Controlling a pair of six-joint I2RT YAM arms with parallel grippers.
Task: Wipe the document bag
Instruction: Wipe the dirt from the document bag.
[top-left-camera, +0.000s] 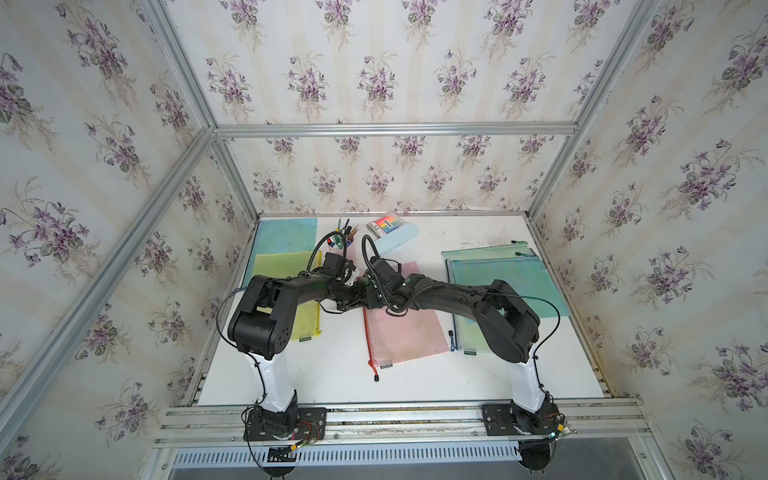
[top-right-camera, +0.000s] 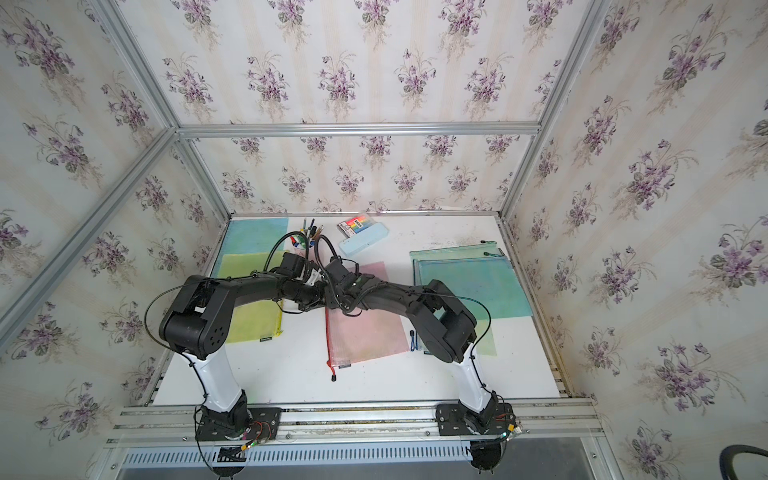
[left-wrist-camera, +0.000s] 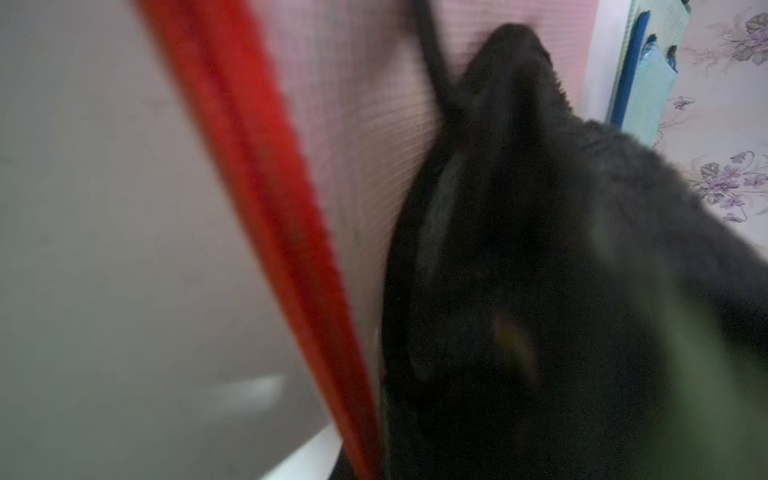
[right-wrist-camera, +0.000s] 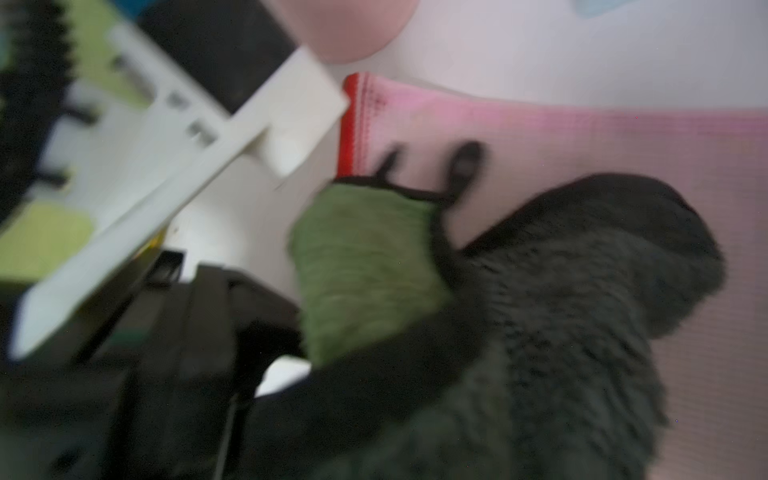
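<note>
Pink mesh with a red zip edge marks the document bag (top-left-camera: 403, 332), which lies flat at the centre of the white worktop (top-left-camera: 332, 374) in both top views. The two arms meet over its far left corner. The left gripper (top-left-camera: 350, 297) and the right gripper (top-left-camera: 372, 293) sit close together there, too crowded to show their jaws. A yellow bag (top-left-camera: 286, 266) lies to the left and green bags (top-left-camera: 498, 282) to the right. A pen cup (top-left-camera: 338, 245) stands beyond.

The left wrist view is blurred. It shows the red zip (left-wrist-camera: 257, 166) running beside pink mesh, and a dark cloth (left-wrist-camera: 540, 249) pressed onto the bag. The left gripper's own jaws are not visible here; it reads as fully closed, and nothing can be seen in it.

The right wrist view adds what the top views hide. The cloth (right-wrist-camera: 561, 311) is dark grey with a green part (right-wrist-camera: 365, 266), and it lies on the bag just inside the zip's end (right-wrist-camera: 349, 124). It bunches up over the right gripper, which appears narrowly closed on it.

The wipe seems to be under way at the far left corner. The bag's wide near part lies bare and is probably left to do. No dirt can be made out in any view.
</note>
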